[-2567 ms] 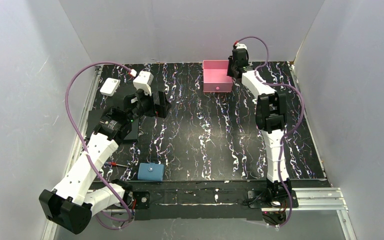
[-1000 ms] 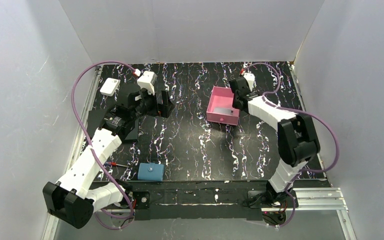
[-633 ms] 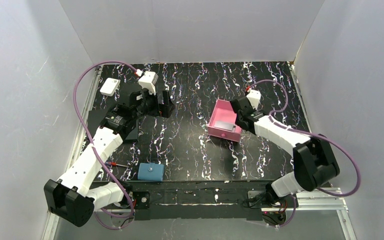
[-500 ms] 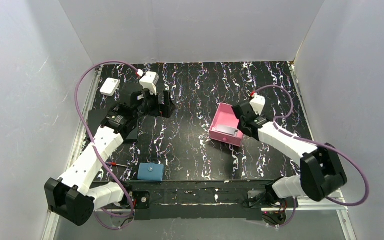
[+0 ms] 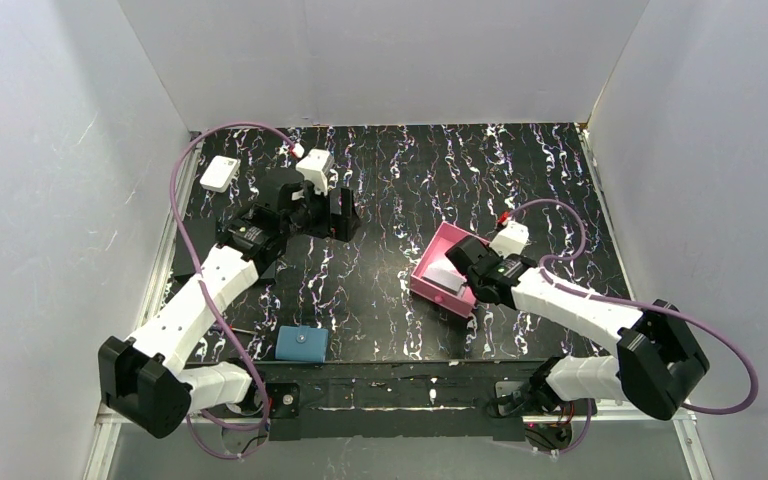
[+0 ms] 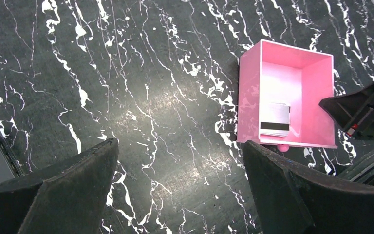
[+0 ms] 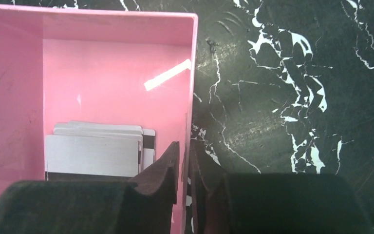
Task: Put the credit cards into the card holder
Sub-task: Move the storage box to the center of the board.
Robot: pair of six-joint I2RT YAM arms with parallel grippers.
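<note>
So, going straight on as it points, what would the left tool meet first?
Probably the bare table; the left tool points at it, with the pink tray off to one side.

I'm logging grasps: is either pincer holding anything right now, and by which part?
The right pincer grips the pink tray by its side wall. The left pincer is open and empty.

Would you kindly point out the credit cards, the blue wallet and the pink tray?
credit cards (image 7: 92,155): right wrist view, grey face of the top card.
blue wallet (image 5: 301,343): top view, middle of its closed cover.
pink tray (image 6: 249,97): left wrist view, its left wall.
</note>
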